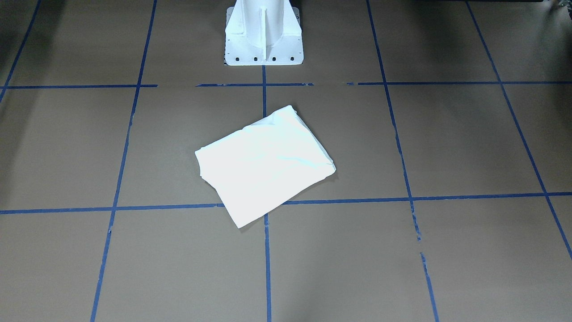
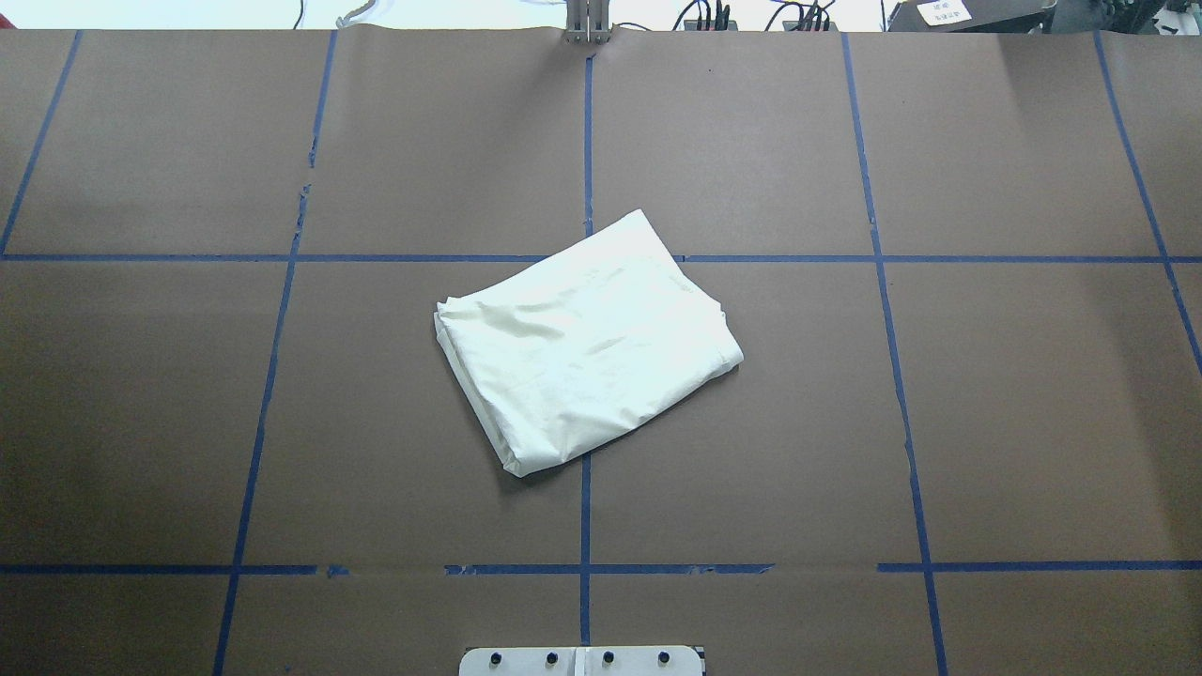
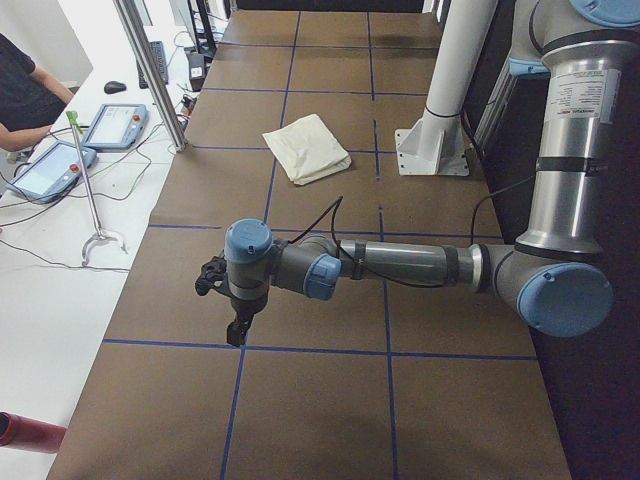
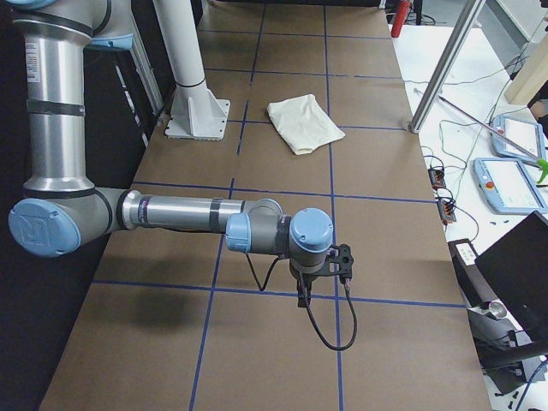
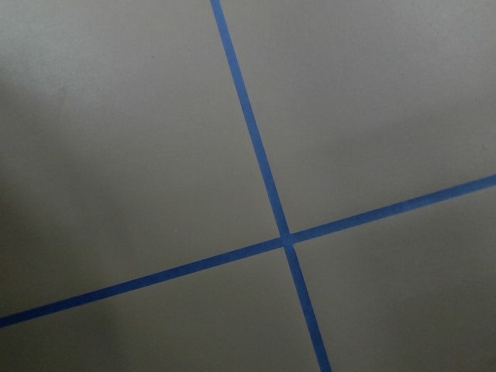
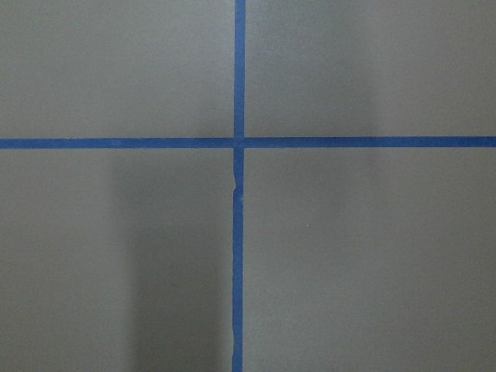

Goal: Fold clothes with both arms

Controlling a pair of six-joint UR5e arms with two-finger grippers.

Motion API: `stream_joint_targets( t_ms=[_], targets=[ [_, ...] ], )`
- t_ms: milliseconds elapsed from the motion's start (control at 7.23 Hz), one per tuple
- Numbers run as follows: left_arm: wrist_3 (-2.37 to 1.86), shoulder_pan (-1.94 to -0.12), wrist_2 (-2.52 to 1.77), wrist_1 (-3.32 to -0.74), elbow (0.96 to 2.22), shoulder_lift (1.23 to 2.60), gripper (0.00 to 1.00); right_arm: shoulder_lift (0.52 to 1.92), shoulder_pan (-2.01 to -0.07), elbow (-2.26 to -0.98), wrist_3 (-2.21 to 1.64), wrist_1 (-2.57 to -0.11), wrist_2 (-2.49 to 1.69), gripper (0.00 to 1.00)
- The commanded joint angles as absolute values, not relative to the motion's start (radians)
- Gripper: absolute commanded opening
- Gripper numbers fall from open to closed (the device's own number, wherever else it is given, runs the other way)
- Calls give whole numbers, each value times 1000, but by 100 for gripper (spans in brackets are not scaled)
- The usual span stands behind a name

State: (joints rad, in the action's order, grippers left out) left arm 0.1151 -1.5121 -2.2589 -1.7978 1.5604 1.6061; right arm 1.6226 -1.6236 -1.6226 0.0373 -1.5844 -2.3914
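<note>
The cream-white shirt (image 2: 587, 343) lies folded into a compact, tilted rectangle near the middle of the table, plain side up (image 1: 264, 166); no print shows. It is small and far in both side views (image 3: 306, 148) (image 4: 304, 123). Both arms are away from it. My left gripper (image 3: 236, 330) hangs over the table's left end, pointing down. My right gripper (image 4: 302, 297) hangs over the right end, also pointing down. Whether either is open or shut I cannot tell. Both wrist views show only bare table and blue tape.
The white pedestal base (image 1: 263, 33) stands behind the shirt. Blue tape lines (image 2: 587, 526) grid the brown table. Beside the table are teach pendants (image 3: 115, 125) (image 4: 507, 185), cables, a metal post (image 3: 150, 75) and a seated person (image 3: 25, 90).
</note>
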Motion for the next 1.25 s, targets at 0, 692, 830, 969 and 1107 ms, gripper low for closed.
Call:
stream_joint_targets(
  t_ms=[0, 692, 830, 969, 1107],
  targets=[
    [137, -1513, -2263, -1804, 1555, 1592, 100, 1629, -1624, -1628, 37, -1582, -2395, 100],
    [115, -1509, -2264, -1714, 1535, 1586, 100, 1631, -1624, -1634, 37, -1582, -2391, 100],
    [117, -1509, -2264, -1630, 1572, 1598, 100, 1631, -1624, -1635, 37, -1582, -2391, 100],
    [121, -1509, -2264, -1546, 1619, 1598, 100, 1631, -1624, -1635, 37, -1582, -2391, 100],
    [124, -1512, -2263, -1487, 1672, 1594, 100, 1631, -1624, -1635, 37, -1582, -2391, 100]
  ],
)
